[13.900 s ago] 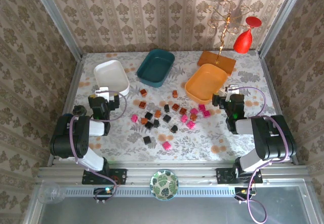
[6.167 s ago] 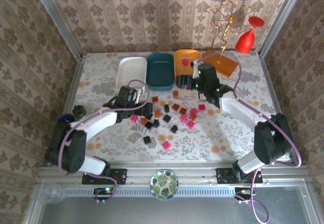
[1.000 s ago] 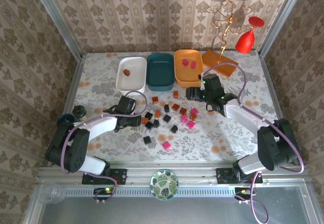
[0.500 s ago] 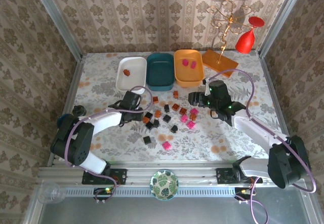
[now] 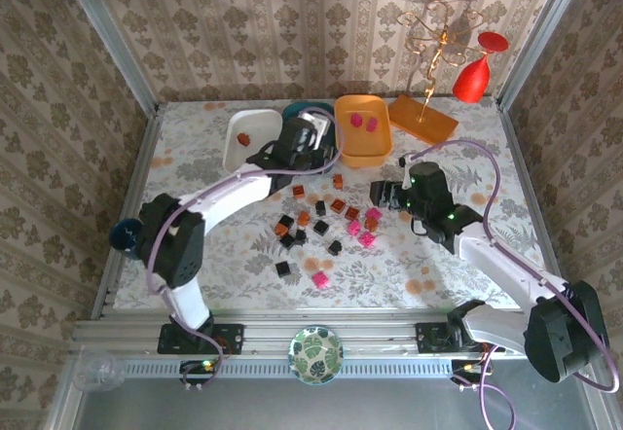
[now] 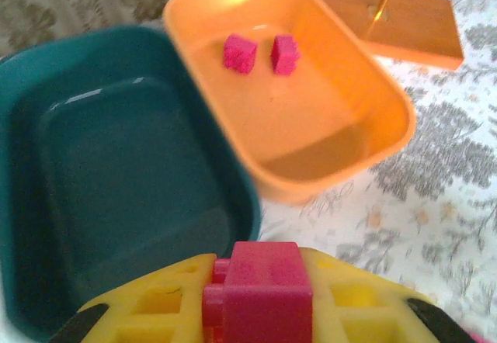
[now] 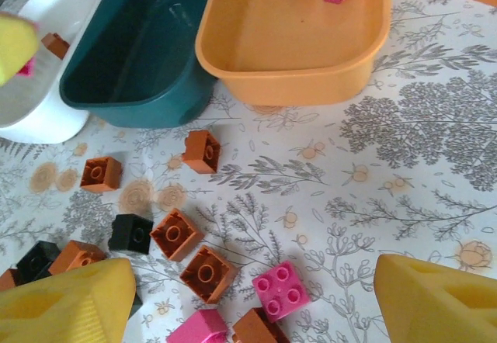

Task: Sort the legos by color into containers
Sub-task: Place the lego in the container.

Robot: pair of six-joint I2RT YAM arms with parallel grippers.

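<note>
Step in hand: by my reading, delivery of one small magenta plastic brick [image 6: 262, 279] to its tub.
Left tool: the left tool [image 6: 257, 306] was clamped on that brick, yellow fingers [image 6: 159, 308] pressed to either side. In the top view it hung over the dark teal plastic tub [image 6: 116, 172].
Tubs: three stood in a row at the 12 o'clock end of the floral counter [image 5: 224, 255]. The shallow orange plastic tub [image 6: 388, 102] lay at 2 o'clock from the held brick and had two magenta bricks [image 6: 240, 53] in it. The white plastic tub [image 5: 232, 146] held one brown brick [image 5: 242, 139].
Right tool: the right tool [image 5: 383, 195] had its jaws apart and nothing between them, hovering over the loose bricks.
Loose bricks: black, brown-orange and magenta ones lay scattered mid-counter, a magenta four-stud brick [image 7: 280, 290] nearest the right tool.
Next move: the left tool likely needed to travel toward 3 o'clock in the top view until the brick cleared the orange rim, and release only then; dropped here, it would land in the teal tub.
</note>
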